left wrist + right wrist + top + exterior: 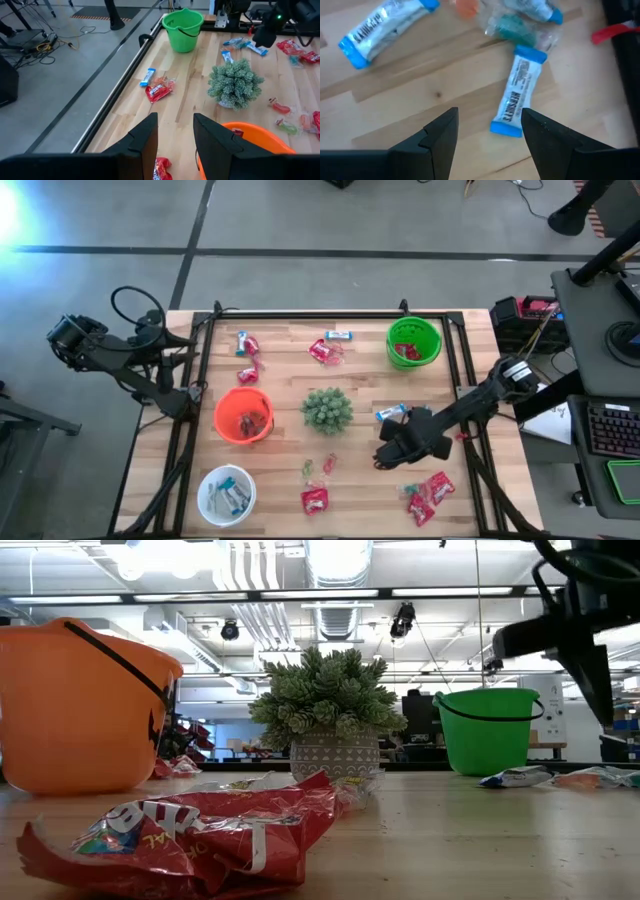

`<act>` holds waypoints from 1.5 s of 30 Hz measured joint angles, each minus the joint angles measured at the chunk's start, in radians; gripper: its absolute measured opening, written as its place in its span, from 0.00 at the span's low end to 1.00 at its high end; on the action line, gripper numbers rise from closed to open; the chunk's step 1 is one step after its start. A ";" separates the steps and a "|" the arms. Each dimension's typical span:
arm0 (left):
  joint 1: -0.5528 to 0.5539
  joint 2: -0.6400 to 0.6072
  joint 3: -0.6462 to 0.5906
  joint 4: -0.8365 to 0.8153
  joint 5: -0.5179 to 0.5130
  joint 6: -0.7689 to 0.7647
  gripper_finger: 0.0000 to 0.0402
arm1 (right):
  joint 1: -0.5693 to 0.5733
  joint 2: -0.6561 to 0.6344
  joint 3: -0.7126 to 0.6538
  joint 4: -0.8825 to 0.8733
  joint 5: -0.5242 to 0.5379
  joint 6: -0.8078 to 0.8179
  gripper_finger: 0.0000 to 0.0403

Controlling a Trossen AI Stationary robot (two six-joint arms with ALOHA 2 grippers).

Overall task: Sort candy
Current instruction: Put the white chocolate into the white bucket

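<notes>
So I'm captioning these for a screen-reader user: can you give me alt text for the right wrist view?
The right gripper, fingers open, hovers over a wooden table, just above one end of a blue-and-white candy bar lying unheld. A second blue-and-white bar lies farther off, beside a small heap of clear-wrapped sweets.

From above I see my right gripper (392, 442) low over the table, near a blue-and-white bar (391, 413), right of the spiky green plant (327, 409); my left arm (120, 355) waits at the table's left edge.
</notes>
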 joint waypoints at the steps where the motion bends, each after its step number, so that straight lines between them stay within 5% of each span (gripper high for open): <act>1: 0.000 0.001 0.000 0.000 0.000 0.000 0.27 | 0.000 -0.009 -0.016 0.026 0.000 0.001 0.52; 16: 0.000 0.006 0.000 0.048 0.026 0.000 0.27 | 0.000 -0.148 -0.251 0.191 -0.063 0.018 0.52; 39: 0.000 0.020 0.000 0.151 0.026 0.018 0.27 | 0.024 -0.148 -0.382 0.332 -0.078 0.008 0.52; 45: 0.000 0.022 0.000 0.157 0.019 0.018 0.27 | 0.024 -0.149 -0.399 0.369 -0.070 -0.011 0.44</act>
